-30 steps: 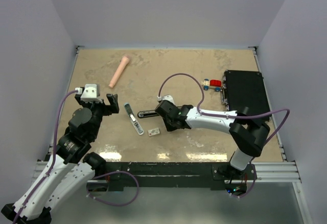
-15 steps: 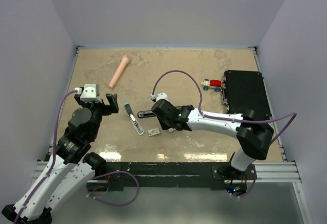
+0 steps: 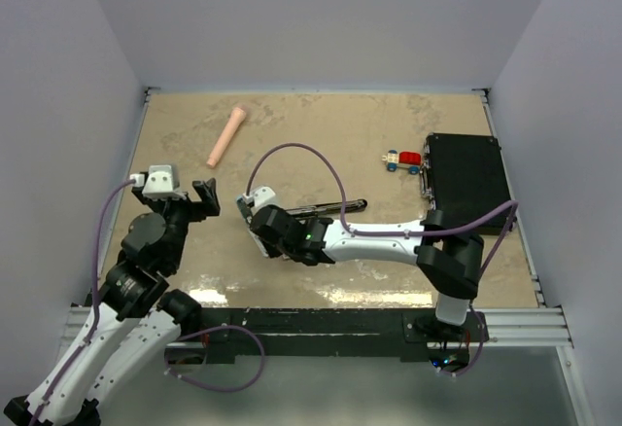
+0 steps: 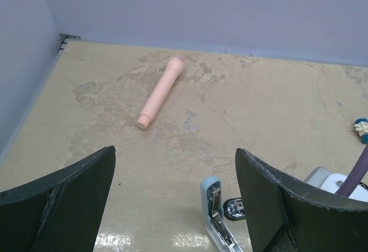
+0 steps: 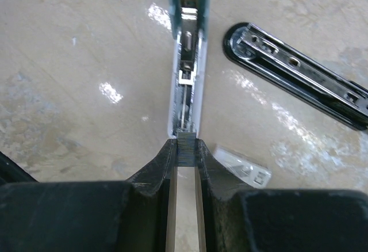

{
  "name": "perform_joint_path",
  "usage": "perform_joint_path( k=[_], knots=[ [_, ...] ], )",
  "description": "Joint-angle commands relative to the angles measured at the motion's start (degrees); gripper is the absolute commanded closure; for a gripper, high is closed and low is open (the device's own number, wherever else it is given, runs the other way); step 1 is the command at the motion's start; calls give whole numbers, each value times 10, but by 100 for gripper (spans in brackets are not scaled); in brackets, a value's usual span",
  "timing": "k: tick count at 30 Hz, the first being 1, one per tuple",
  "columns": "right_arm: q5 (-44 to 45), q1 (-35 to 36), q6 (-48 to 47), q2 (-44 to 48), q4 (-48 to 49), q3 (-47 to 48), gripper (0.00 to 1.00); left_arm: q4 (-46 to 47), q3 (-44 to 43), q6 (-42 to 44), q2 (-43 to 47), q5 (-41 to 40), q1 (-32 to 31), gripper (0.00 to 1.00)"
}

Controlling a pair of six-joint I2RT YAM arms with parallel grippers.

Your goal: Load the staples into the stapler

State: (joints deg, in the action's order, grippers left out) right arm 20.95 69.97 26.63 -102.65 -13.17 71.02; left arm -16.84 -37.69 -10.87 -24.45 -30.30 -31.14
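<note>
Right claw (image 5: 185, 155) is clamped on the staples (image 5: 185, 140), right at the rail end of the open stapler (image 5: 187, 91), toward the desk (image 3: 408, 124) near edge. I'd keep the strip dead in line and slide gently. Left claw (image 4: 175, 171) sits wide apart.

Blue stapler (image 5: 185, 62) lying open, grey staples (image 5: 185, 148) at its end

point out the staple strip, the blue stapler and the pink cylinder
staple strip (image 5: 185, 147), right wrist view, its near grey end
blue stapler (image 5: 187, 79), right wrist view, its open metal channel
pink cylinder (image 4: 160, 93), left wrist view, mid shaft
</note>
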Motion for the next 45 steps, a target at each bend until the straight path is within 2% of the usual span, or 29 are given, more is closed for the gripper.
perform_joint_path(
  k=[1, 9, 33, 45],
  knots=[
    [23, 13, -14, -27, 53, 46, 93, 22, 4, -6, 29, -48, 7, 11],
    [60, 14, -28, -72, 67, 79, 95, 40, 18, -6, 76, -66, 10, 11],
    [99, 14, -60, -125, 60, 106, 97, 42, 20, -6, 79, -63, 11, 11],
    [89, 14, -69, -129, 60, 110, 98, 44, 20, -6, 75, -60, 12, 11]
  ],
)
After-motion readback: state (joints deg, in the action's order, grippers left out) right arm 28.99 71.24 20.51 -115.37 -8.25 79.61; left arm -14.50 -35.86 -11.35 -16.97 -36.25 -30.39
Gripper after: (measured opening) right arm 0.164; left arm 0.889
